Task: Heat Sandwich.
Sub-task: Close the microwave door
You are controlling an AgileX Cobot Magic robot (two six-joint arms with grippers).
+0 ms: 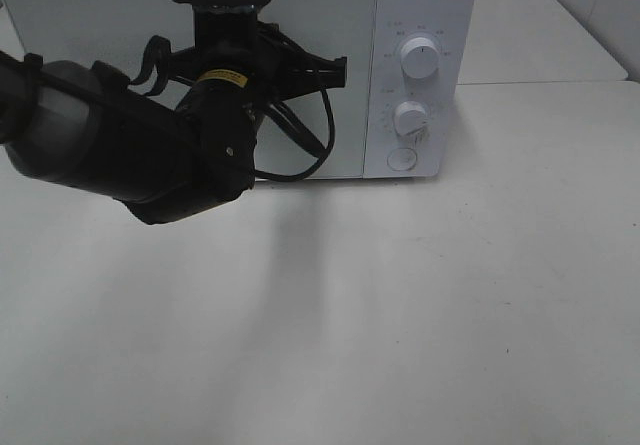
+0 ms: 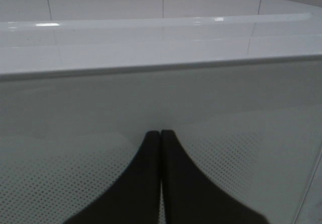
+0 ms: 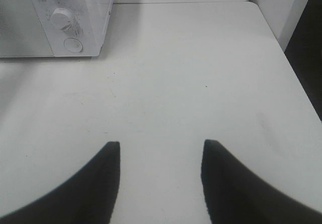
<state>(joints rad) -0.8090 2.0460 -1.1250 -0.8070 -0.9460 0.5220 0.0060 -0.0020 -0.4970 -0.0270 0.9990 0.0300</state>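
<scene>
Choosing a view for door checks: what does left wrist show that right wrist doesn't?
Left wrist only: the left claw, shut, close up to the microwave door and its dotted window, with the door's top edge above it. Right wrist only: the right claw, open above the table, plus a dial and a round button. Both: the white microwave.

The bulky black left arm hides much of the door of the white box-shaped microwave, its top is cut off at the picture's edge, and print around its round white dials is too small to read.
</scene>
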